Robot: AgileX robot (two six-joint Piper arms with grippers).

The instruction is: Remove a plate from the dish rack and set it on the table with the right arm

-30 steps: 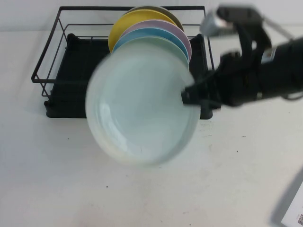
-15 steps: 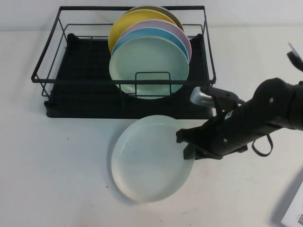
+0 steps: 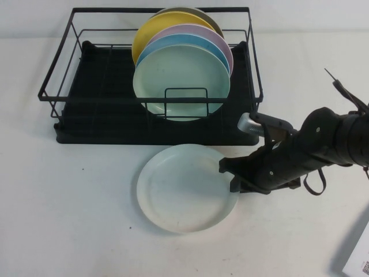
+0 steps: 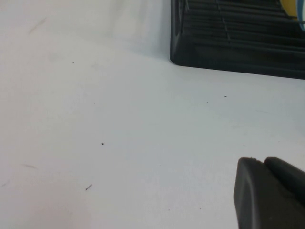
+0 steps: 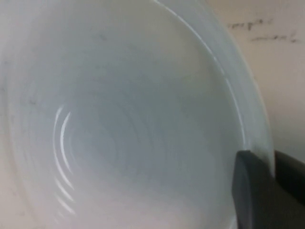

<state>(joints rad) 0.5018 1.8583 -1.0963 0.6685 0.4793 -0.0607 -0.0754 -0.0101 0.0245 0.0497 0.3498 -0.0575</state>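
White plate [image 3: 185, 189] rim gripped by right claw [image 3: 232, 176] on table [image 3: 69, 219].

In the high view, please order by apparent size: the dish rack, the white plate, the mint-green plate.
1. The dish rack, clearly largest.
2. and 3. The white plate, at the right gripper, and the mint-green plate look alike; I cannot rank them.

The plate's [image 3: 184, 187] rim beside the right gripper [image 3: 232, 175] was hidden; the left gripper [image 4: 269, 191] was cut off.
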